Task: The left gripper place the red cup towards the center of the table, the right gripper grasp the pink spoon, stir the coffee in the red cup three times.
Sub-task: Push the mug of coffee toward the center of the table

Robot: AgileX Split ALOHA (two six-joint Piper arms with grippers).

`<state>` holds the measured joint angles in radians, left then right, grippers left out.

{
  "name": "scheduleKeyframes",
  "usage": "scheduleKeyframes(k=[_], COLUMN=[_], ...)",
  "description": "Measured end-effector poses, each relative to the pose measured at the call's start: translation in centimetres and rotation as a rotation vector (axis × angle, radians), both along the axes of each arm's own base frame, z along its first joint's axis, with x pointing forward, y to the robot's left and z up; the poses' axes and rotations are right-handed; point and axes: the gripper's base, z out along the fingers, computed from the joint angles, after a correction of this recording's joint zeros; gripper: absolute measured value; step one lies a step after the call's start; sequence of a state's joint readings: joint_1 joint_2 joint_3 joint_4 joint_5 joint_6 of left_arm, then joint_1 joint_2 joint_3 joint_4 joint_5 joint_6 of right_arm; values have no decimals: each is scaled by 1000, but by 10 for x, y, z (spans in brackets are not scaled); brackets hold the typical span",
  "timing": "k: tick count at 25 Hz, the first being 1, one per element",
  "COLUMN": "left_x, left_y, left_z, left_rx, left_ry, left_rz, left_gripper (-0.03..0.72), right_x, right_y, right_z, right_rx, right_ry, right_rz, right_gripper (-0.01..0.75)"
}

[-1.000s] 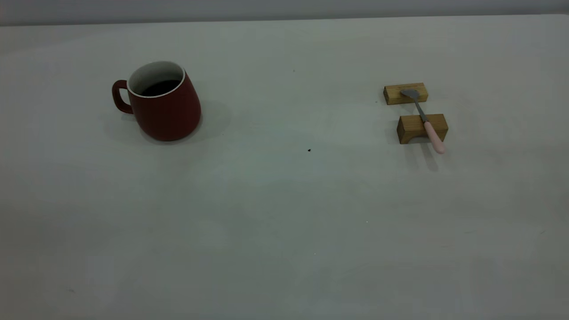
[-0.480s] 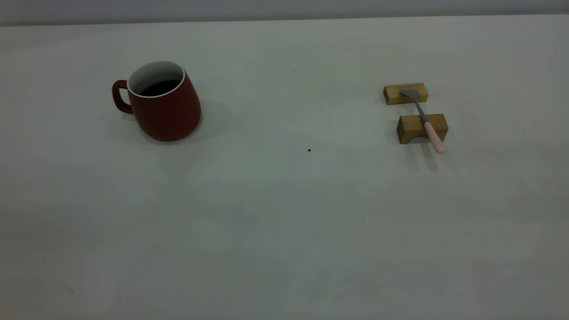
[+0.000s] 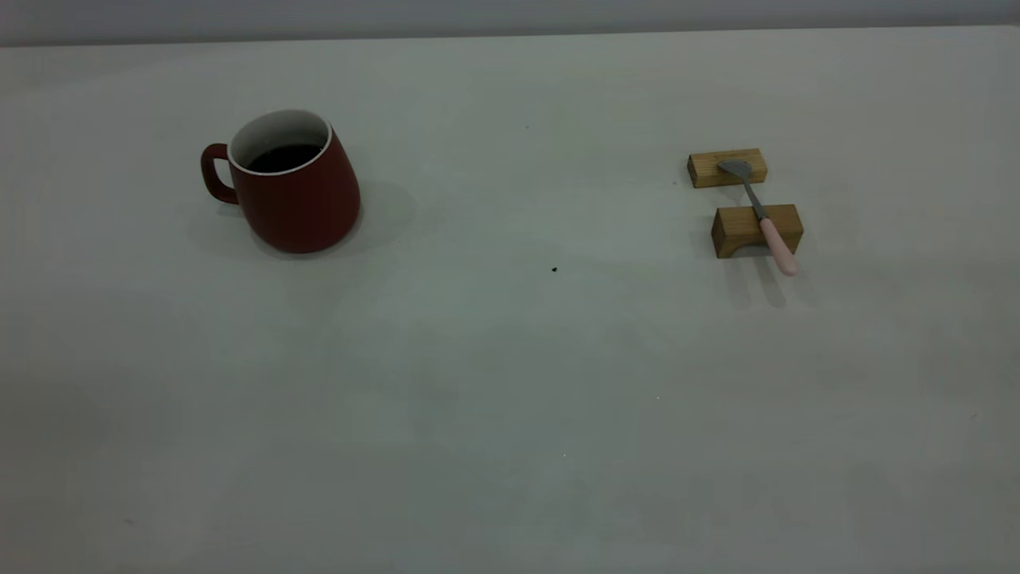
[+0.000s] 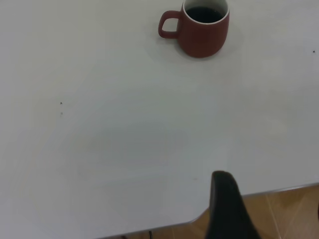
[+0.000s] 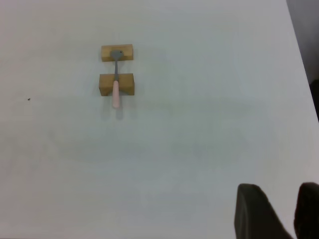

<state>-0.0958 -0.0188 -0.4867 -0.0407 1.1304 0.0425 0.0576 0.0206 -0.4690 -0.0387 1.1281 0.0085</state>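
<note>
Our left gripper (image 4: 234,209) shows 1 finger only, but it is open; gripped carelessly, the red cup (image 3: 291,187) could slop coffee (image 3: 285,157).

The exterior camera looked down at a slant across the desk (image 3: 510,383), taking in the red cup (image 3: 295,187) at its left and the pink spoon (image 3: 765,219) on two wooden blocks (image 3: 737,227) at its right. The left wrist camera sat high over the desk's near edge, far from the cup (image 4: 202,30), sharing it with the exterior view. The right wrist camera, equally far back, shared the spoon (image 5: 115,89) and blocks (image 5: 124,83).
</note>
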Motion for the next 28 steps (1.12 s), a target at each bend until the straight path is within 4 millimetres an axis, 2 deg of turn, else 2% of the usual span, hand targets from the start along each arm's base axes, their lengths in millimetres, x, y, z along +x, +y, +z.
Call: scheduleKeyframes(k=[12,17,22,28], left_x=[0,13,56,135], left_y=[0,7,5,-2], left_z=[0,15,31,40], left_rx=[-5,-28,-14,39], left_ry=[1,33,135,306], left_rz=[11,145,172,165], left_gripper=[499,499,502,503], right_x=[0,0,0,0], right_y=[0,0,0,0], right_z=[0,0,0,0], right_rx=[-1,-1,-1,0], right_ry=[0,0,0,0], right_rz=[1,1,1,0], right_gripper=[237,237,237,237])
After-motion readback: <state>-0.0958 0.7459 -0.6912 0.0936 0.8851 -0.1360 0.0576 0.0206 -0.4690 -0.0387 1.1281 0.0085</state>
